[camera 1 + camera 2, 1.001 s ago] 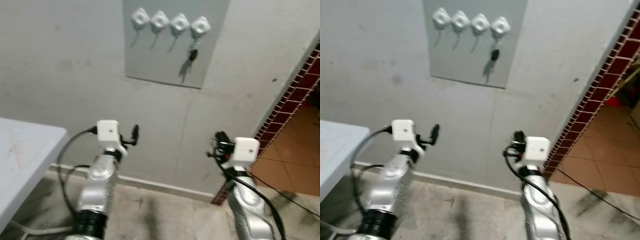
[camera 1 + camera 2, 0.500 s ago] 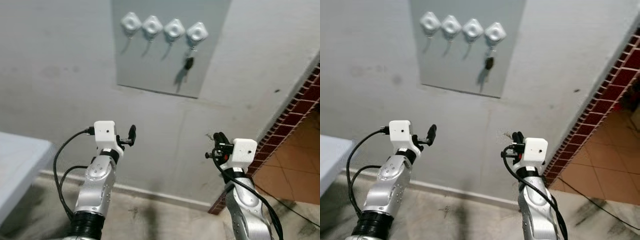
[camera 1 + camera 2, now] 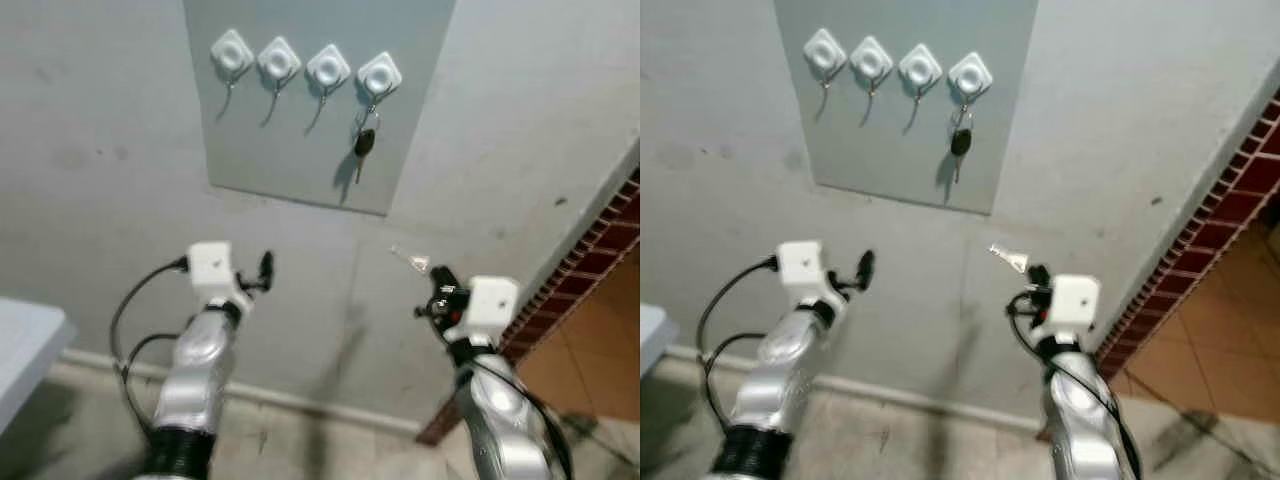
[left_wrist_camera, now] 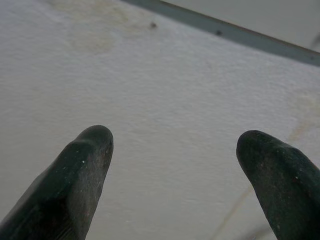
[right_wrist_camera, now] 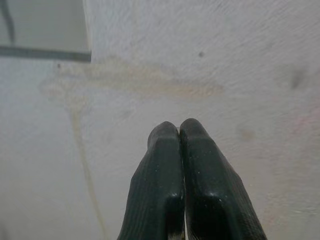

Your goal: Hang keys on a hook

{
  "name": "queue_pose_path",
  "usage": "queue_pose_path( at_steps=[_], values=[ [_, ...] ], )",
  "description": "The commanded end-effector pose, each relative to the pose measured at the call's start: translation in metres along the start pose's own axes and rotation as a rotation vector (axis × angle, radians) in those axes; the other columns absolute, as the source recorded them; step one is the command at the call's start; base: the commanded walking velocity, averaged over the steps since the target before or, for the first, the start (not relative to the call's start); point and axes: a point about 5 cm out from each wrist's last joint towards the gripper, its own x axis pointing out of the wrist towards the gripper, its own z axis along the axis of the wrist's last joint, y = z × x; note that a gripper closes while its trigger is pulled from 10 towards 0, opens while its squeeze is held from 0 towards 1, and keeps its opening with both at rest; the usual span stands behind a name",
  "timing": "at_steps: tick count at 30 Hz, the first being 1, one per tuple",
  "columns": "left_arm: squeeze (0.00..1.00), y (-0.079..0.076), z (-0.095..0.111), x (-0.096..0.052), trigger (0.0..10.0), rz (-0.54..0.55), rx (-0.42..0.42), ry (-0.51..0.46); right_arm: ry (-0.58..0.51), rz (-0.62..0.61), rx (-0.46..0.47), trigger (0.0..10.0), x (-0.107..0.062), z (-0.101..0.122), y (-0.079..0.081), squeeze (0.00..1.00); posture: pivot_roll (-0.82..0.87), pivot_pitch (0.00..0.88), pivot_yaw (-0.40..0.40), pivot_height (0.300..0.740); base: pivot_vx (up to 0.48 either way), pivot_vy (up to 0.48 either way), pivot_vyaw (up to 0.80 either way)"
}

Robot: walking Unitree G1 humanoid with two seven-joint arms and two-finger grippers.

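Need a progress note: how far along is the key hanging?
Done: a black-headed key hangs on the rightmost hook. In hand: the right gripper, shut, is empty below the panel. Left: lifting any further key onto a free hook.

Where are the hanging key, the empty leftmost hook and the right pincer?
hanging key (image 3: 365, 143), left eye view, black head.
leftmost hook (image 3: 231, 51), left eye view, white base.
right pincer (image 5: 179, 131), right wrist view, between shut fingertips.
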Motion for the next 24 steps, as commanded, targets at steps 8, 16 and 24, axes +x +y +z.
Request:
queue_pose_path(
  at_steps=[8, 16, 24],
  values=[
    [0.00, -0.006, 0.020, 0.002, 10.0, -0.011, 0.002, -0.047, 0.004, 0.145, -0.078, 10.0, 0.007, 0.009, 0.008, 0.00, 0.05, 0.033, -0.059, 0.740, 0.000, 0.000, 0.00],
    [0.00, -0.022, 0.043, 0.002, 10.0, -0.137, 0.049, -0.117, -0.117, 0.288, -0.123, 10.0, 0.028, 0.043, 0.017, 0.00, 0.05, 0.030, -0.057, 0.740, 0.000, 0.000, 0.00],
    [0.00, -0.031, 0.061, 0.001, 10.0, -0.207, 0.079, -0.165, -0.202, 0.397, -0.079, 10.0, 0.044, 0.068, 0.031, 0.00, 0.06, 0.024, -0.056, 0.740, 0.000, 0.000, 0.00]
  ],
)
